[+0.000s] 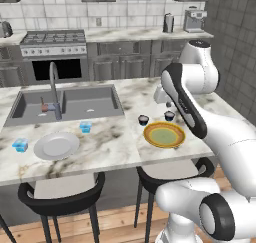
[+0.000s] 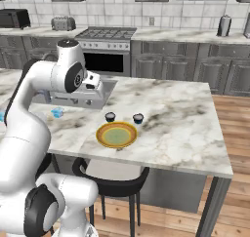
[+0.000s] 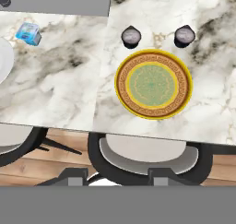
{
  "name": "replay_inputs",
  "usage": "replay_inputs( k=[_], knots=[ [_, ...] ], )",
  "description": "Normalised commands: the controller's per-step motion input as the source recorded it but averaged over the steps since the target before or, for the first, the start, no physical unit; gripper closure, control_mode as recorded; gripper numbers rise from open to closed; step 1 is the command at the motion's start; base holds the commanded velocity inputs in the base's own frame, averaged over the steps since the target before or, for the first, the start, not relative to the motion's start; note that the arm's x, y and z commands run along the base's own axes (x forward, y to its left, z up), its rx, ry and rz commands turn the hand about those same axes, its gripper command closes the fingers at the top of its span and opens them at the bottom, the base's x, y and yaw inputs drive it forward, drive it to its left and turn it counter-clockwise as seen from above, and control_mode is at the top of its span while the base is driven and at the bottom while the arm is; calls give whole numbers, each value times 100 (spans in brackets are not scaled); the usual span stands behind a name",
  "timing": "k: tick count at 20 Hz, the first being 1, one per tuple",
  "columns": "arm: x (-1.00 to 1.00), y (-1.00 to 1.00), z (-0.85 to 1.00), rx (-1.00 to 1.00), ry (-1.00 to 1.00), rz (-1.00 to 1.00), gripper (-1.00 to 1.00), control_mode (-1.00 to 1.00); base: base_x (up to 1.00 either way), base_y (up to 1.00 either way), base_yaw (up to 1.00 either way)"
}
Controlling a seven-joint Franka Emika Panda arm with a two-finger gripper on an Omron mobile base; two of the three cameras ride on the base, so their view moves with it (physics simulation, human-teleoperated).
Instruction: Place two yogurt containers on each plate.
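The tool (image 3: 118, 178), empty, grip unclear, hangs over the desk (image 3: 60, 80). Both dark cups (image 3: 131, 36) sit beside the yellow plate (image 3: 153, 84), blue cups (image 1: 85, 127) near the grey plate (image 1: 56, 145); nothing placed yet.

two dark yogurt cups (image 3: 131, 37) (image 3: 184, 36) stand just beyond the orange-rimmed plate (image 3: 153, 84) on the marble counter (image 3: 60, 89); a light blue cup (image 3: 28, 33) sits far left.
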Motion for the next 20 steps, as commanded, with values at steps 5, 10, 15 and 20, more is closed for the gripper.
replay_inputs(
  k=[5,10,15,20],
  knots=[
    [-25,-4,-2,0,0,-3,-100,-100,0,0,0],
    [-2,-20,-38,0,-2,-17,-100,-100,0,0,0],
    [68,-50,-47,2,14,-2,-100,-100,0,0,0],
    [71,-57,-13,3,25,-3,-100,-100,0,0,0]
  ],
)
